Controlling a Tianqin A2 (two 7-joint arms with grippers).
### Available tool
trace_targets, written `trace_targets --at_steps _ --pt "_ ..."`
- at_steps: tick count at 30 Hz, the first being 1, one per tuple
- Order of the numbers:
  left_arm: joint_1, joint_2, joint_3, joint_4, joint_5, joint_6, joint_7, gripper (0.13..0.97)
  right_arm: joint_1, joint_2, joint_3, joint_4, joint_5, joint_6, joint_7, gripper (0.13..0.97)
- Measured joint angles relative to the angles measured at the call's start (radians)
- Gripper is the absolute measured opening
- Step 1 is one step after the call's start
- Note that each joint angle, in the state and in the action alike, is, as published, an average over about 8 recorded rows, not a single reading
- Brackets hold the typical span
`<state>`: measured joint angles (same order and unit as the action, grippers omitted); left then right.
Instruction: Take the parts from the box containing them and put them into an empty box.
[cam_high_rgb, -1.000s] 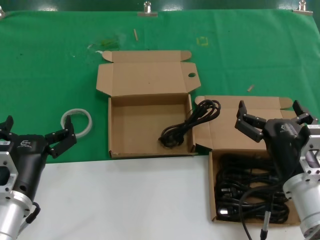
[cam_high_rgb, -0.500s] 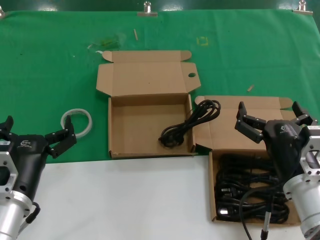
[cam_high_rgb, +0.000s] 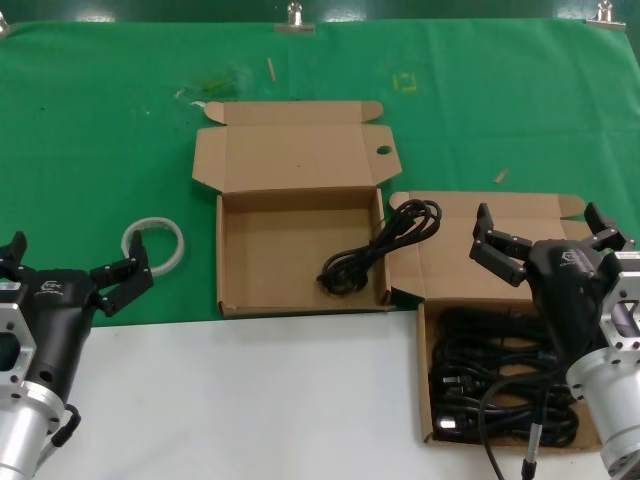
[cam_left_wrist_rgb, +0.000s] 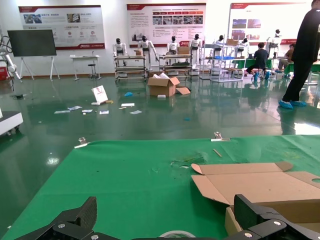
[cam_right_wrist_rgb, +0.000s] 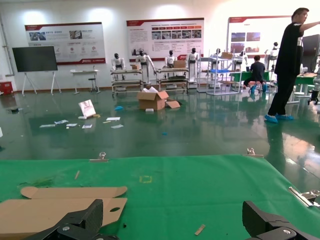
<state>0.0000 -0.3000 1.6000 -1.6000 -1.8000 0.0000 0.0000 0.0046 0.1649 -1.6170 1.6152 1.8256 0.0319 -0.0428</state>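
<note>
Jaws on both grippers are spread wide, holding nothing. The right gripper (cam_high_rgb: 545, 240) hangs over the full box (cam_high_rgb: 440, 260) at the robot's right, where most of the black power cords (cam_high_rgb: 500, 385) lie piled. One cord (cam_high_rgb: 380, 250) already sits in the other box (cam_high_rgb: 290, 245), its loop draped over the wall. These cords look floppy, light and tangle-prone, so pinching a bundle mid-loop seems safest. The left gripper (cam_high_rgb: 75, 275) waits near a white ring (cam_high_rgb: 154, 243) on the bench (cam_high_rgb: 100, 120).
</note>
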Motion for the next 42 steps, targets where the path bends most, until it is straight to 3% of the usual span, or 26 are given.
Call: trace_targets --at_steps 42 --pt "0.000 0.000 0.000 0.000 0.000 0.000 0.000 0.965 0.000 0.000 0.000 0.000 0.000 0.000 0.000 0.966"
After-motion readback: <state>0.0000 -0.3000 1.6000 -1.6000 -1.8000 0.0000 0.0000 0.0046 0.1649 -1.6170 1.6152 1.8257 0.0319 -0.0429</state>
